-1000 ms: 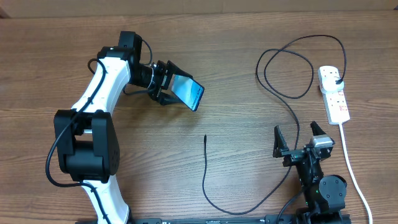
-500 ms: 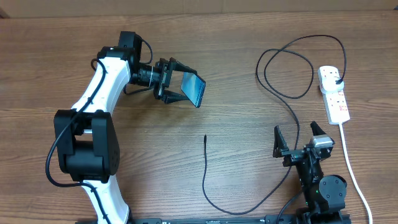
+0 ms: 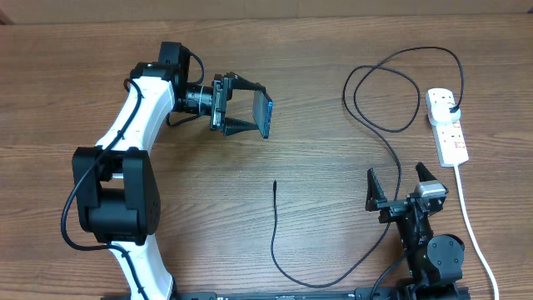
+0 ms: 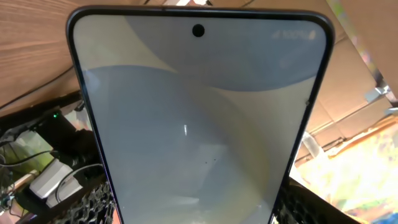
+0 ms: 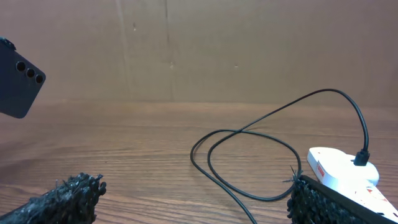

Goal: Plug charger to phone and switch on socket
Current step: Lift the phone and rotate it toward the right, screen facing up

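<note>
Black charger tip is lying loose overhead, its axis pointing at the phone the left gripper is clamping wide-jawed; left wrist, the phone is filling the frame; right wrist, right gripper is gaping empty, socket just beside.

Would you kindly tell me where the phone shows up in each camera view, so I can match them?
Overhead: the phone is left of centre, upper half, seen nearly edge-on.
Left wrist: the phone's screen fills the frame.
Right wrist: its back shows at the far left edge.
Shared landmark: the socket, right edge overhead, lower right in right wrist; absent from left wrist.
</note>
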